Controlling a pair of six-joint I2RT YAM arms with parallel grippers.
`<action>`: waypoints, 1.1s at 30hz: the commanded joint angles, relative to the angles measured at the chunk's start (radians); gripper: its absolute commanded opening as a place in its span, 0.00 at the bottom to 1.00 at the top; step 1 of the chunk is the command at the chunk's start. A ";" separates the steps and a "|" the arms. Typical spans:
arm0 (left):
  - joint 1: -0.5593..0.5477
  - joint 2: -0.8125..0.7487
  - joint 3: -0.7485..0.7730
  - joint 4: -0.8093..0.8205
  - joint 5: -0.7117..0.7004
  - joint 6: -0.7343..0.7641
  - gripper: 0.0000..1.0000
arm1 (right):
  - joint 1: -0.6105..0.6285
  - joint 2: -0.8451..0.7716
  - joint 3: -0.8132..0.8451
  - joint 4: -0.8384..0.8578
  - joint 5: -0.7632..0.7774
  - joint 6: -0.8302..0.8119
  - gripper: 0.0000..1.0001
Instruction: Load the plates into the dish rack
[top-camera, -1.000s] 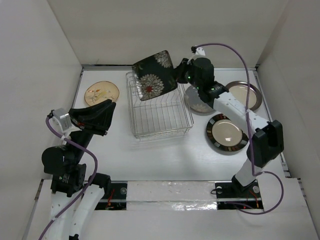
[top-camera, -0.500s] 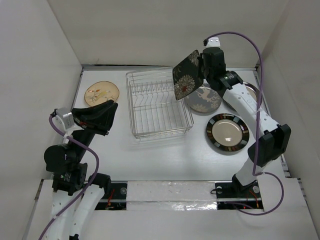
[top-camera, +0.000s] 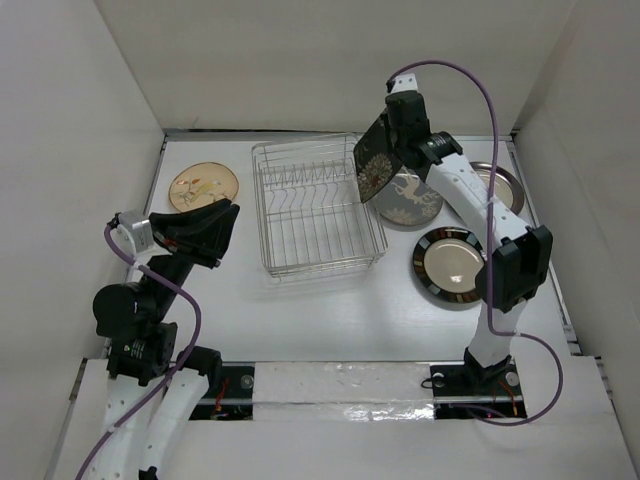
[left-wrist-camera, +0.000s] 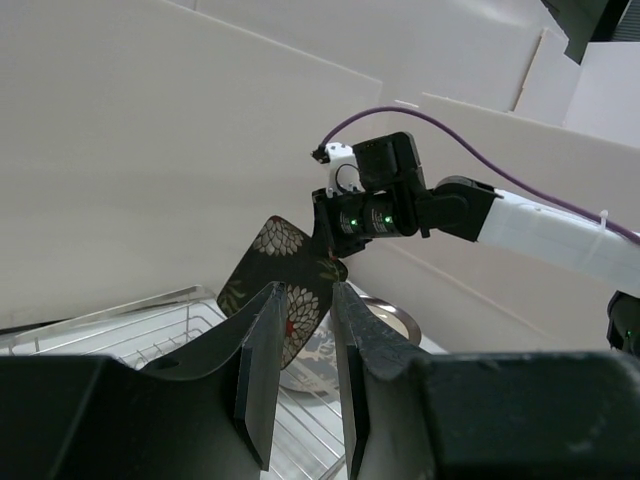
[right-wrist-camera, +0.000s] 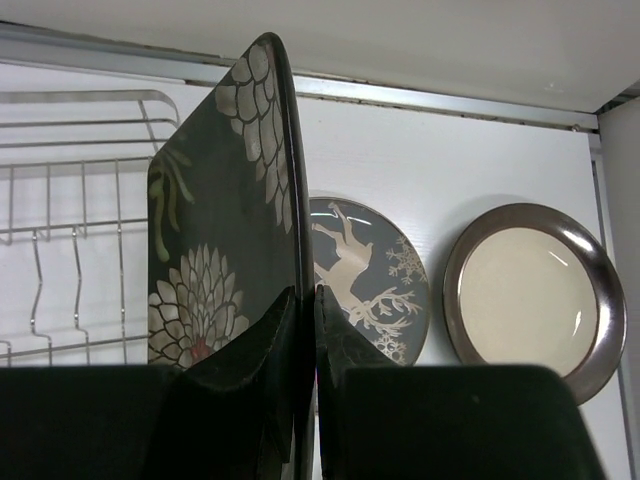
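Right now my right gripper (right-wrist-camera: 305, 300) pinches the upper edge of the floral plate (right-wrist-camera: 215, 250), fingers pressed on both faces. The plate stands on edge, nearly upright. In the top view it sits upper centre, over the right rim of the rack (top-camera: 315, 205); I cannot tell whether it touches the wires. The back wall (top-camera: 330, 70) is close behind my wrist.

Right of the held plate, the grey plate (top-camera: 412, 200) lies flat just beside the rack's right side. The grey-rimmed plate (right-wrist-camera: 535, 300) lies beyond it, edges nearly meeting. The black-rimmed plate (top-camera: 455, 265) lies lower right, apart from both.

My left gripper (left-wrist-camera: 300, 340) hangs at middle left with its jaws slightly spread, holding nothing. A strip of white table (top-camera: 245, 215) separates it from the rack's left rim. The tan plate (top-camera: 203, 186) lies just above it, near the left wall.
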 joint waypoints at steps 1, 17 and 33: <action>-0.004 0.011 -0.001 0.053 0.010 -0.006 0.23 | 0.023 -0.025 0.107 0.140 0.053 -0.045 0.00; -0.004 0.006 0.005 0.043 -0.005 0.005 0.23 | 0.083 0.086 0.188 0.111 0.097 -0.115 0.00; -0.004 0.017 0.002 0.047 0.001 0.002 0.23 | 0.143 0.164 0.245 0.094 0.188 -0.170 0.00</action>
